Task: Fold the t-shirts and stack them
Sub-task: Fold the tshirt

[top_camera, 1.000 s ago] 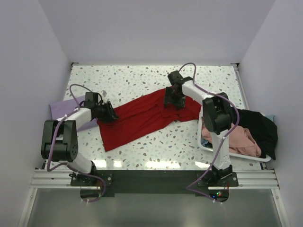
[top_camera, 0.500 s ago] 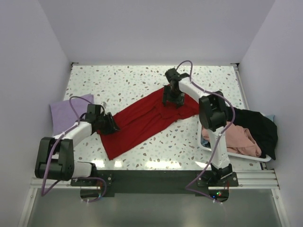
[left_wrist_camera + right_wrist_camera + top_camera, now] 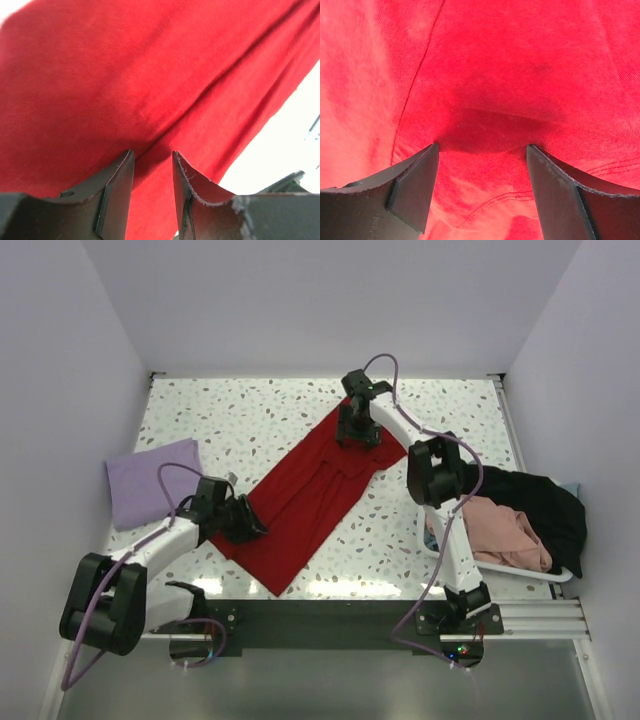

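Top view, red t-shirt point(image 3: 300, 502): long flat diagonal strip, matte knit, mid-table on speckled table point(image 3: 250, 410)
Top view, lavender t-shirt point(image 3: 152, 480): flat squarish patch, left edge
Left wrist, left gripper point(image 3: 152, 159): jaws part open, tips on a soft red fold
Right wrist, right gripper point(image 3: 482, 149): fingers spread wide, tips on creased, stitched red cloth

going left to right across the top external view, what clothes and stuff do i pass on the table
lavender t-shirt → red t-shirt → white basket, which holds the salmon-pink t-shirt and the black t-shirt
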Motion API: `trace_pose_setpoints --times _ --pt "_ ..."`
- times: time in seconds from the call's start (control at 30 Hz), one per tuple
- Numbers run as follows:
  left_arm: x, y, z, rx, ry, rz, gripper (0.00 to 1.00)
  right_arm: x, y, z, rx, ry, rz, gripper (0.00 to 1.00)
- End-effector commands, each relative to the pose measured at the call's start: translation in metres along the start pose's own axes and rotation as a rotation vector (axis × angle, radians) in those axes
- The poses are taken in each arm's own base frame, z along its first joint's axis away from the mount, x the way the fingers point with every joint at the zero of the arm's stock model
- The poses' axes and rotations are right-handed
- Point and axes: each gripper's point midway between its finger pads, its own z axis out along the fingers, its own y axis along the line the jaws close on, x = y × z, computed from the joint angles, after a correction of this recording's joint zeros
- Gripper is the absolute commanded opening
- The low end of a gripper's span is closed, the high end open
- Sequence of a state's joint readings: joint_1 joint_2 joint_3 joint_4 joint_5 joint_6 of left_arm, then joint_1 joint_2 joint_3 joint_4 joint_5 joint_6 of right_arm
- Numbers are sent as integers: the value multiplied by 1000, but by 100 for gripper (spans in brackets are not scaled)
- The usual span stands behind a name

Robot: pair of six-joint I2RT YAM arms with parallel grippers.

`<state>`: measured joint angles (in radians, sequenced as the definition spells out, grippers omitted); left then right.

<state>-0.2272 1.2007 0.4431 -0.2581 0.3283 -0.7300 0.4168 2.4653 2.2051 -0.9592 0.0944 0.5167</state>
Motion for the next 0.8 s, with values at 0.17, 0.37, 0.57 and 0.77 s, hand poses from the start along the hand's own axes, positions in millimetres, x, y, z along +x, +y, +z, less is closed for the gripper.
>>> trace_pose_setpoints --times 0.17,0.37,0.57,0.77 --pt "29 -29 -4 82 51 2 41 -9 14 24 -84 -6 8 75" --pt "-5 -57 -29 113 -61 79 42 -35 25 -32 -163 -117 -2 79" --pt "-19 -58 -31 83 -104 161 42 -32 28 -80 -221 -149 -8 80" --pt "-4 -37 -17 63 -87 159 42 6 18 -89 -223 -100 -3 81"
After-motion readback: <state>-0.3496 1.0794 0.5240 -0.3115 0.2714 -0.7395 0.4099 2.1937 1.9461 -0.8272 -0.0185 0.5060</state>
